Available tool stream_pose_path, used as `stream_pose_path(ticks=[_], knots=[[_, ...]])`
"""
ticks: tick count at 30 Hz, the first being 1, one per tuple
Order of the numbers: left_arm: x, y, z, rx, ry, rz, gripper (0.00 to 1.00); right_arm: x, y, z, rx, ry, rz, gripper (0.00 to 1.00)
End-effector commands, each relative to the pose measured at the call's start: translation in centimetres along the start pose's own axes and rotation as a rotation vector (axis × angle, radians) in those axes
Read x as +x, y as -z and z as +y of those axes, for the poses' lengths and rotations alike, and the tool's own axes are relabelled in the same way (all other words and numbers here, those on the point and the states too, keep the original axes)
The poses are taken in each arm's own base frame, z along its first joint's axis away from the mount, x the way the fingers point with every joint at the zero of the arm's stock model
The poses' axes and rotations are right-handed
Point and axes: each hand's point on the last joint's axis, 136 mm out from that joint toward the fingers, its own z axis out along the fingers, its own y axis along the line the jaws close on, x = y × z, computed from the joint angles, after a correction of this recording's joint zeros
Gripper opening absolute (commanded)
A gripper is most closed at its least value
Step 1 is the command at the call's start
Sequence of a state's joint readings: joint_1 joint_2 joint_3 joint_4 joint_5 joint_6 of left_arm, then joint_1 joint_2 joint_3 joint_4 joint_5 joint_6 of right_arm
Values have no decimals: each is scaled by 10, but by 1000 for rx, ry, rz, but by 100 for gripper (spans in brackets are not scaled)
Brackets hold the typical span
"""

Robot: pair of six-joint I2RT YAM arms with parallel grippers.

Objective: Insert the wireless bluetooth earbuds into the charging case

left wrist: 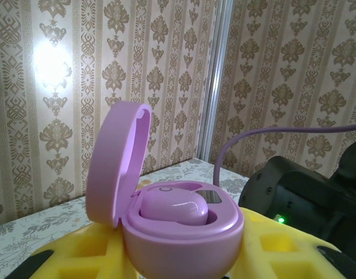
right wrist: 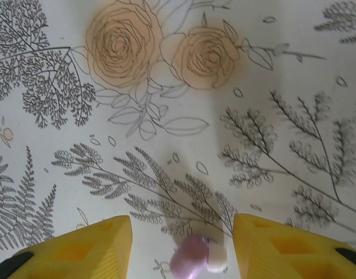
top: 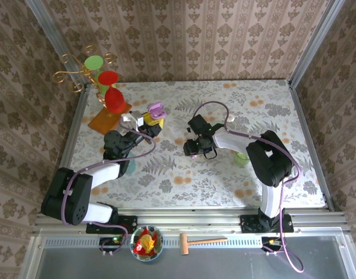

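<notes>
A tiny, smooth lilac earbud [right wrist: 188, 263] with a pale, glinting end is seen lying on the tablecloth [right wrist: 166, 116], a matte white sheet printed with orange roses and grey ferns. It is flanked by the two blocky yellow foam-like fingers [right wrist: 85, 247] of the right gripper [right wrist: 182, 247], whose jaws are held apart with bare cloth showing between the lilac end and the finger beside it. The pale end lies just beside the other finger; contact cannot be judged.

A second earbud [left wrist: 172, 206], glossy and rounded like a pebble, is seated in a well of the charging case [left wrist: 184, 238]. The case is a lilac oval shell of smooth plastic. Its domed lid is hinged upright at one side. The case is clamped between the yellow pads of the left gripper [left wrist: 178, 253] and is carried above the cloth.

From above, the right gripper [top: 193, 146] is found to the right of the charging case [top: 156, 110] and nearer the arm bases, well apart from it. A thin purple cable [left wrist: 271, 132] is arched beyond the case, over the black housing of the right arm [left wrist: 306, 192]. Far to the left of the case, red and green discs [top: 111, 87] are hung on a curled gold wire stand.
</notes>
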State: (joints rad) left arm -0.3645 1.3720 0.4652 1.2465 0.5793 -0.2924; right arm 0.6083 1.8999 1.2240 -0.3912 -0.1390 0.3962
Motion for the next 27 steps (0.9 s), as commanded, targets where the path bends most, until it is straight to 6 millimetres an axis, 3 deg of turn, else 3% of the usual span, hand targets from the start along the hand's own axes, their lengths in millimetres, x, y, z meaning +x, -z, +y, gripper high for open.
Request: stream_pose_path(ticks=[1, 12, 20, 27], knots=[[-20, 3, -7, 23, -16, -55, 21, -7, -5, 9, -55, 28, -3, 49], [-22, 2, -10, 36, -26, -59, 21, 20, -14, 15, -159, -8, 88, 48], [-24, 4, -12, 36, -34, -64, 21, 46, 5, 22, -183, -26, 121, 48], [-25, 5, -14, 38, -31, -66, 21, 47, 27, 20, -158, -30, 71, 49]])
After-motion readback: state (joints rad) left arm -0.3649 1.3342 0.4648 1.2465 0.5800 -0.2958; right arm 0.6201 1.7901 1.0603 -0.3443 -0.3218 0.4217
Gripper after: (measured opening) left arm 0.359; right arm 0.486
